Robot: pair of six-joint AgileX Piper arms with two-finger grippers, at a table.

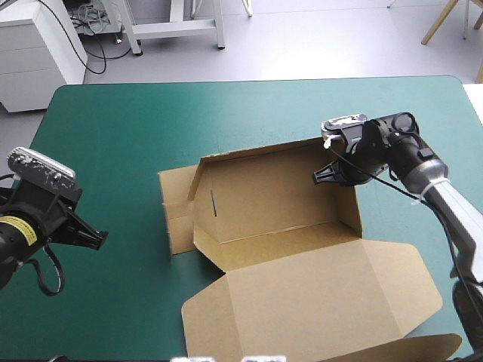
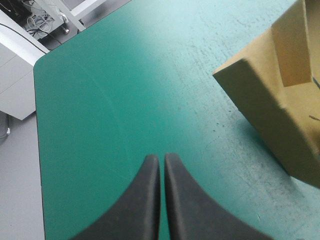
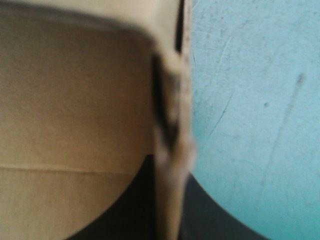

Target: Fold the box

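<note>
From above, the brown box (image 1: 279, 204) sits mid-tabletop (image 1: 113, 128) with its walls raised and its lid lying flat toward the near edge. The right fingers (image 1: 326, 175) are at its far right corner, and the left fingers (image 1: 89, 238) are well to its left.

At the left wrist, the left fingers (image 2: 150, 200) are clenched together over the bare teal-green cover, apart from the box (image 2: 280, 100).

At the right wrist, the right fingers (image 3: 215, 220) grasp the box (image 3: 75, 100) by an upright wall.

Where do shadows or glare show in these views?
High view: even light, soft shade inside the box below its far wall. Left wrist view: pale sheen on the teal-green cover ahead of the left gripper, faint shadow beside the box. Right wrist view: no glare, right gripper dark around the box wall.
</note>
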